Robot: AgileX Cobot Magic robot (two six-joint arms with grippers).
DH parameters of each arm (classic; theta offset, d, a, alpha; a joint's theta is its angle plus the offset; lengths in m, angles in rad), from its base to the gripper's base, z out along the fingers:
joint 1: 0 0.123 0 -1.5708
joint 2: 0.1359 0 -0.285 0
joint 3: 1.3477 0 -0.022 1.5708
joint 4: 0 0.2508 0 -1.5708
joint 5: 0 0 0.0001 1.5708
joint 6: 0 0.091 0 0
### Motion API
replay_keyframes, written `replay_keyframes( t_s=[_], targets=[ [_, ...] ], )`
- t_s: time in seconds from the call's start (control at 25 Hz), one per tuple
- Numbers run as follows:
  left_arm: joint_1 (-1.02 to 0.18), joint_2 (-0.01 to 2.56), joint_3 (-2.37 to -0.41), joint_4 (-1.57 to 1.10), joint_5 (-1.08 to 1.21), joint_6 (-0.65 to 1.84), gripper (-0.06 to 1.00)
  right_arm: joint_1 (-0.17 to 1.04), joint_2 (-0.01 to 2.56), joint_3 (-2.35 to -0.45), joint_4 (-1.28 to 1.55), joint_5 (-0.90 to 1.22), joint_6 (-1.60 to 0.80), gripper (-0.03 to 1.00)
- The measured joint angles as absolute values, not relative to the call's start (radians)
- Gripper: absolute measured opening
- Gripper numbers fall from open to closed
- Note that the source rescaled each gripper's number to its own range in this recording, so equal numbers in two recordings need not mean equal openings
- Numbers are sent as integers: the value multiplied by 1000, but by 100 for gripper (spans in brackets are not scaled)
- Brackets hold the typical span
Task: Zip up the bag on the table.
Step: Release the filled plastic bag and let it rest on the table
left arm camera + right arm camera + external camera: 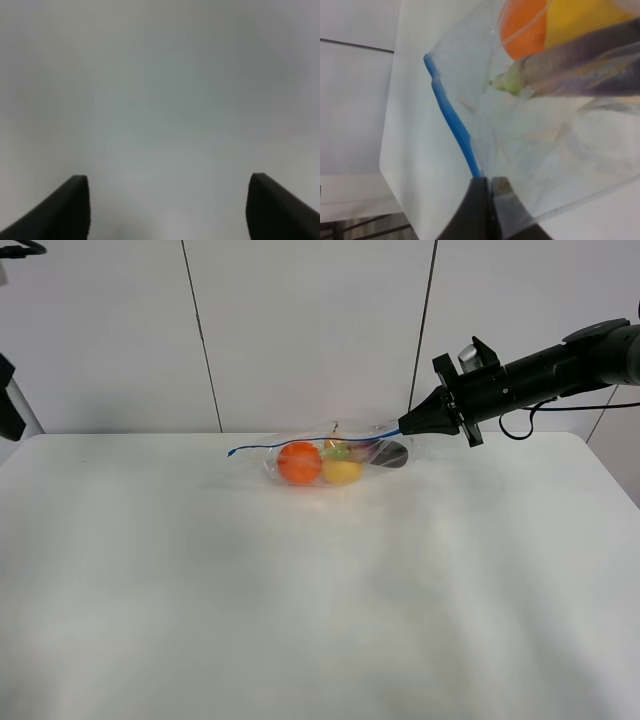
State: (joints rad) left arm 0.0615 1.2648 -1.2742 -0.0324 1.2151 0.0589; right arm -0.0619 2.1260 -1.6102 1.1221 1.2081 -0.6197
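The bag [335,460] lay near the far edge of the white surface [300,590], a clear, crinkled plastic pouch with a thin blue seal strip [300,446] running along its upper edge. Through the plastic an orange round item [299,462] showed at the end away from the right hand, a yellow item [342,471] just beside it, and a dark purple item [388,454] at the end nearest that hand. The right hand [403,426] reached the bag at its purple end, and its two dark fingers [479,210] were pressed together on the blue strip and the plastic edge. In the right wrist view the strip [451,120] ran away from the fingertips, wavy rather than straight; whether it was sealed could not be made out. The left hand [167,205] showed only two dark fingertips set wide apart with nothing between them, over a blurred pale surface; dark parts of it showed at the left edge of the high view.
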Motion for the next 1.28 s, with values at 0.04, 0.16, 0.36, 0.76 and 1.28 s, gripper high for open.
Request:
replay_keyframes(
  t_s=[0.04,0.16,0.36,0.76,1.28],
  targets=[
    [61,1216,-1234,-31,1216,58,84,-62,2126,-1610,1122,1208,-620,0],
    [61,1083,-1065,-30,1217,57,85,-62,2126,-1610,1122,1208,-620,0],
    [61,855,-795,-29,1219,31,97,-62,2126,-1610,1121,1208,-620,0],
    [61,515,-581,-96,1166,22,100,-62,2126,-1610,1099,1208,-620,15],
    [20,182,-581,-99,1165,22,100,-62,2122,-1611,1011,1209,-587,80]
  ],
)
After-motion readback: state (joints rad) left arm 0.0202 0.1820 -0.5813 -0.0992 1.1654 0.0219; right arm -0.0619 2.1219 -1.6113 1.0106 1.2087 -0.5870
